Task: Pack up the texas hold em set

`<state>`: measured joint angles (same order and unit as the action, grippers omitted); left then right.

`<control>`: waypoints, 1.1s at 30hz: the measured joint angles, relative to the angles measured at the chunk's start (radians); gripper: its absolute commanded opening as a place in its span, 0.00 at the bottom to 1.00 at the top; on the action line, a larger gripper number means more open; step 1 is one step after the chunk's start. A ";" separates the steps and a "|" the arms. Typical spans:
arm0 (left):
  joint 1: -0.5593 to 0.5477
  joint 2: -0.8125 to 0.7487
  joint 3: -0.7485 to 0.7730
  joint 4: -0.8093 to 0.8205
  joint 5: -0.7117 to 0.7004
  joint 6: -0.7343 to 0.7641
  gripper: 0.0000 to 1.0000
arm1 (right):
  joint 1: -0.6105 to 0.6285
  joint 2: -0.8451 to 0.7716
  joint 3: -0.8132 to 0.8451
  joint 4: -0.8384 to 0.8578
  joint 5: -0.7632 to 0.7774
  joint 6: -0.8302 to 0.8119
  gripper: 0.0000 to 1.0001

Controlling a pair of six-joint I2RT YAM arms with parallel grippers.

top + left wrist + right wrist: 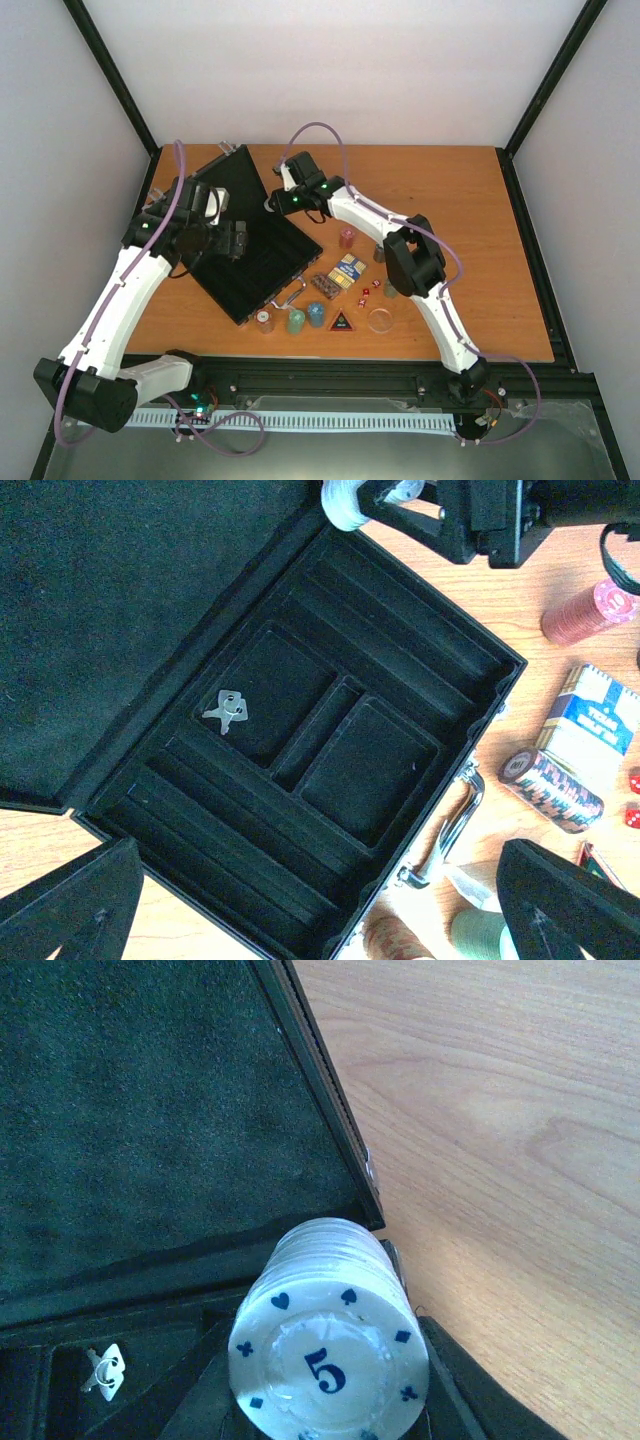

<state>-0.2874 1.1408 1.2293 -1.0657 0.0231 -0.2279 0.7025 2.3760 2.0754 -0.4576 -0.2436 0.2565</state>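
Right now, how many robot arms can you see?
2. The left arm hangs over the open case; the right arm is beside its lid, holding white chips.

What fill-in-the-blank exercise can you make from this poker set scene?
1. The black case lies ____, with its lid folded back.
2. The right gripper holds a stack of white chips; the top chip shows the number ____.
3. In a middle compartment of the case lie two small silver ____.

Missing words: open; 5; keys.
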 measured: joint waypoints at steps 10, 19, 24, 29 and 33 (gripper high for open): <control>0.000 -0.001 -0.010 0.002 0.009 0.001 1.00 | 0.037 0.049 -0.006 0.018 0.062 0.019 0.22; 0.000 -0.001 -0.015 0.003 0.012 0.008 1.00 | 0.056 0.049 -0.027 0.036 0.158 0.036 0.67; 0.000 0.000 -0.015 0.003 0.011 0.014 1.00 | 0.058 0.048 -0.060 -0.004 0.211 0.043 0.84; 0.000 0.000 -0.015 0.003 0.011 0.015 1.00 | 0.060 0.019 -0.116 -0.014 0.235 0.040 0.89; 0.000 0.000 -0.015 0.003 0.011 0.015 1.00 | 0.061 -0.035 -0.157 -0.041 0.267 0.035 1.00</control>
<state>-0.2874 1.1404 1.2140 -1.0630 0.0338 -0.2127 0.7631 2.3405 1.9186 -0.4984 0.0231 0.2920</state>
